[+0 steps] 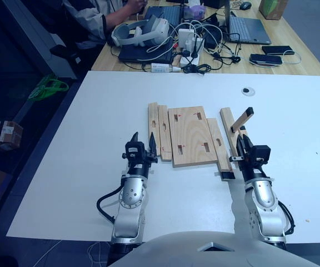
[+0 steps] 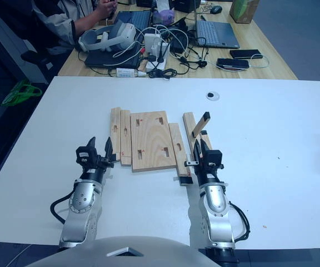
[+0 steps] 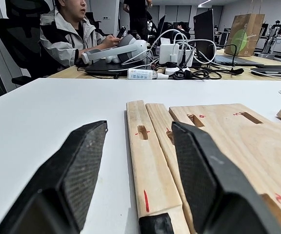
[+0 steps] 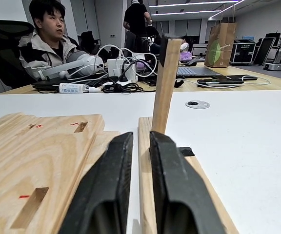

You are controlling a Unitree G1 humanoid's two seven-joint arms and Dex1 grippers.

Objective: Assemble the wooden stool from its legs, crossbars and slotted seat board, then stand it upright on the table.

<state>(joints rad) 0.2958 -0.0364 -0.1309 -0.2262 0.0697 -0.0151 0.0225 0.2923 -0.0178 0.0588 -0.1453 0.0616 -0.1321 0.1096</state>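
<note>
The slotted seat board (image 1: 188, 135) lies flat in the middle of the white table (image 1: 82, 144). Two slotted wooden pieces (image 1: 158, 130) lie side by side along its left edge. On its right lie three more flat pieces (image 1: 218, 139), and a thin stick (image 1: 242, 118) with a dark tip rises at a tilt from them. My left gripper (image 1: 144, 137) is open just in front of the left pieces, whose near ends (image 3: 150, 185) sit lower than its fingers (image 3: 82, 161). My right gripper (image 4: 141, 136) is shut, low over a flat piece (image 4: 199, 185), with the tilted stick (image 4: 165, 83) just past its fingertips.
A small dark round disc (image 1: 249, 89) sits on the far part of the table. Behind the table stands a wooden desk (image 1: 293, 61) crowded with laptops, a white headset (image 1: 140, 30), cables and phones, with a person seated there. Bare tabletop extends to both sides.
</note>
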